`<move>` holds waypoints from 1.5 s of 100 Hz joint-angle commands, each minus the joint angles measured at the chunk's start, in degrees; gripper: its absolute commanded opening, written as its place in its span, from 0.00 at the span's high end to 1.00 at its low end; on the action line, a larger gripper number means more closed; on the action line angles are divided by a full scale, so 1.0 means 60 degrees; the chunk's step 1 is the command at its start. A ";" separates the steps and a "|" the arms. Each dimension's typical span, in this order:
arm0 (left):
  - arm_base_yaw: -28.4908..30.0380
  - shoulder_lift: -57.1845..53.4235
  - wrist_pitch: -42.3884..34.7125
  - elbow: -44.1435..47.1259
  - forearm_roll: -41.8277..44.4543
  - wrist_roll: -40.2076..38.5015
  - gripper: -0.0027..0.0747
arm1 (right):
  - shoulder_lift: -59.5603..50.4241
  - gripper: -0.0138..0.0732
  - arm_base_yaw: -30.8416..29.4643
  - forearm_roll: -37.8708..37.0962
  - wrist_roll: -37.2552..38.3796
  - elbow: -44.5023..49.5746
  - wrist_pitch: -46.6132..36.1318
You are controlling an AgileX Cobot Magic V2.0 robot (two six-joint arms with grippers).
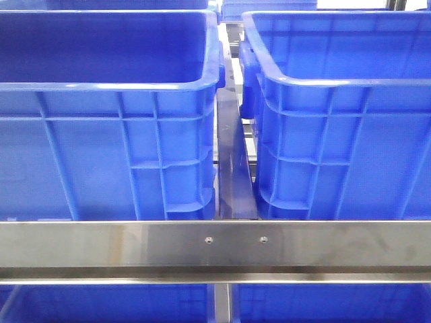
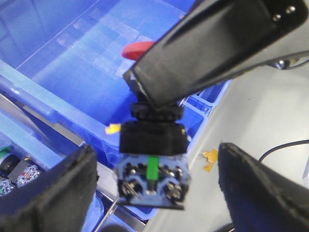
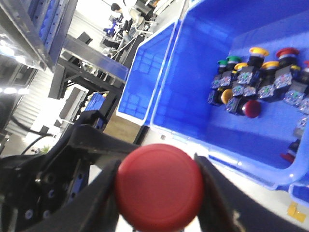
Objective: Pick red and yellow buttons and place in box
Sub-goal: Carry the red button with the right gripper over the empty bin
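Note:
My right gripper (image 3: 158, 192) is shut on the round cap of a red button (image 3: 159, 186). In the left wrist view that button's black and blue switch body (image 2: 152, 166) hangs below the right gripper's black finger (image 2: 212, 48), its red cap (image 2: 140, 50) just showing. My left gripper (image 2: 157, 159) is open, its fingers (image 2: 48, 193) either side of the body and apart from it. A blue crate (image 3: 203, 58) holds several buttons, among them a yellow one (image 3: 258, 50) and a dark red one (image 3: 252, 108). An empty blue crate (image 2: 72, 63) lies behind the held button. Neither gripper shows in the front view.
The front view shows two large blue crates, the left one (image 1: 108, 87) and the right one (image 1: 337, 84), behind a steel rail (image 1: 215, 245). The empty crate (image 3: 145, 82) stands beside the filled one. Grey floor with a cable (image 2: 285, 145) lies beside the crates.

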 commanded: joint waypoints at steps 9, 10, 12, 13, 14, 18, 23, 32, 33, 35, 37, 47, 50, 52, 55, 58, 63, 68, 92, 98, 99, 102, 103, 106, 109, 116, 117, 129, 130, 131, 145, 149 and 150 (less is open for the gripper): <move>0.0184 -0.0280 -0.0607 -0.0309 0.0021 -0.0207 0.30 | -0.0123 0.69 0.0011 0.0648 -0.0322 -0.0352 -0.0398; 0.0209 -0.0280 -0.0607 -0.0309 0.0021 -0.0267 0.30 | -0.0123 0.69 0.0011 0.0648 -0.0333 -0.0352 -0.0423; 0.0296 -0.0300 -0.0607 -0.0309 0.0041 -0.0345 0.30 | -0.0123 0.69 0.0011 0.0648 -0.0356 -0.0352 -0.0489; 0.0328 -0.0318 -0.0607 -0.0309 0.0041 -0.0350 0.30 | -0.0123 0.69 0.0011 0.0648 -0.0376 -0.0352 -0.0509; 0.0398 -0.0316 -0.0607 -0.0309 0.0041 -0.0371 0.30 | -0.0123 0.69 0.0011 0.0648 -0.0398 -0.0352 -0.0552; 0.0622 -0.0376 -0.0607 -0.0309 0.0041 -0.0380 0.30 | -0.0123 0.69 0.0008 0.0648 -0.0455 -0.0352 -0.0680; 0.0902 -0.0427 -0.0607 -0.0309 0.0041 -0.0396 0.30 | -0.0123 0.69 -0.0039 0.0648 -0.0536 -0.0352 -0.0783; 0.1474 -0.0625 -0.0624 -0.0290 0.0041 -0.0419 0.30 | -0.0123 0.69 -0.0181 0.0648 -0.0577 -0.0352 -0.0931; 0.1519 -0.0645 -0.0625 -0.0258 0.0041 -0.0419 0.30 | -0.0123 0.69 -0.0206 0.0648 -0.0577 -0.0352 -0.0932; 0.1660 -0.0703 -0.0625 -0.0228 0.0041 -0.0433 0.30 | -0.0123 0.69 -0.0245 0.0648 -0.0577 -0.0352 -0.0952; 0.1806 -0.0764 -0.0625 -0.0188 0.0041 -0.0442 0.30 | -0.0123 0.69 -0.0276 0.0648 -0.0577 -0.0352 -0.0982; 0.2524 -0.1104 -0.0625 0.0098 0.0041 -0.0464 0.30 | -0.0123 0.69 -0.0509 0.0648 -0.0599 -0.0352 -0.1011; 0.2750 -0.1225 -0.0625 0.0217 0.0041 -0.0535 0.30 | -0.0123 0.69 -0.0555 0.0648 -0.0611 -0.0352 -0.1011; 0.2924 -0.1320 -0.0625 0.0316 0.0041 -0.0559 0.30 | -0.0123 0.69 -0.0587 0.0648 -0.0618 -0.0352 -0.1011; 0.3166 -0.1464 -0.0676 0.0464 0.0041 -0.0559 0.30 | -0.0123 0.69 -0.0617 0.0648 -0.0632 -0.0352 -0.1011; 0.3486 -0.1669 -0.0748 0.0681 0.0041 -0.0599 0.30 | -0.0123 0.69 -0.0643 0.0648 -0.0641 -0.0352 -0.1011; 0.3960 -0.1999 -0.0897 0.1031 0.0041 -0.0651 0.30 | -0.0123 0.69 -0.0686 0.0648 -0.0641 -0.0352 -0.1011; 0.4459 -0.2354 -0.0991 0.1389 0.0041 -0.0729 0.30 | -0.0123 0.69 -0.0691 0.0648 -0.0641 -0.0352 -0.1025; 0.7128 -0.4194 -0.1110 0.3109 0.0041 -0.0795 0.30 | -0.0123 0.69 -0.0691 0.0648 -0.0650 -0.0352 -0.1187; 0.7788 -0.4658 -0.1115 0.3535 0.0041 -0.0795 0.30 | -0.0123 0.69 -0.0691 0.0648 -0.0685 -0.0352 -0.1269; 0.7854 -0.4708 -0.1115 0.3581 0.0041 -0.0795 0.30 | -0.0123 0.69 -0.0691 0.0648 -0.0710 -0.0352 -0.1280; 0.8164 -0.4965 -0.1115 0.3756 0.0041 -0.0795 0.30 | -0.0123 0.69 -0.0691 0.0648 -0.0758 -0.0352 -0.1320; 0.8222 -0.5016 -0.1115 0.3843 0.0041 -0.0795 0.30 | -0.0123 0.69 -0.0691 0.0648 -0.0767 -0.0352 -0.1333; 0.8440 -0.5215 -0.1134 0.4015 0.0041 -0.0795 0.30 | -0.0123 0.69 -0.0691 0.0648 -0.0817 -0.0352 -0.1356; 0.8675 -0.5463 -0.1134 0.4183 0.0041 -0.0795 0.30 | -0.0123 0.69 -0.0691 0.0648 -0.0860 -0.0352 -0.1387; 0.9020 -0.5946 -0.1156 0.4558 0.0041 -0.0795 0.30 | -0.0123 0.69 -0.0691 0.0648 -0.0956 -0.0352 -0.1490; 0.9045 -0.5993 -0.1161 0.4626 0.0041 -0.0795 0.30 | -0.0123 0.69 -0.0691 0.0648 -0.0983 -0.0352 -0.1506; 0.9244 -0.6725 -0.1306 0.5108 0.0041 -0.0795 0.31 | -0.0123 0.69 -0.0691 0.0648 -0.1052 -0.0352 -0.1814; 0.9244 -0.6800 -0.1302 0.5129 0.0041 -0.0795 0.32 | -0.0123 0.69 -0.0691 0.0648 -0.1052 -0.0352 -0.1860; 0.9244 -0.6838 -0.1323 0.5169 0.0041 -0.0795 0.32 | -0.0123 0.69 -0.0691 0.0648 -0.1052 -0.0352 -0.1885; 0.9244 -0.7386 -0.1323 0.5367 0.0092 -0.0795 0.54 | -0.0123 0.69 -0.0691 0.0648 -0.1587 -0.0352 -0.2459; 0.9244 -0.7473 -0.1323 0.5365 0.0124 -0.0795 0.64 | -0.0123 0.69 -0.0691 0.0648 -0.1829 -0.0355 -0.2680; 0.9244 -0.7475 -0.1323 0.5365 0.0116 -0.0795 0.66 | -0.0123 0.69 -0.0691 0.0648 -0.1873 -0.0355 -0.2719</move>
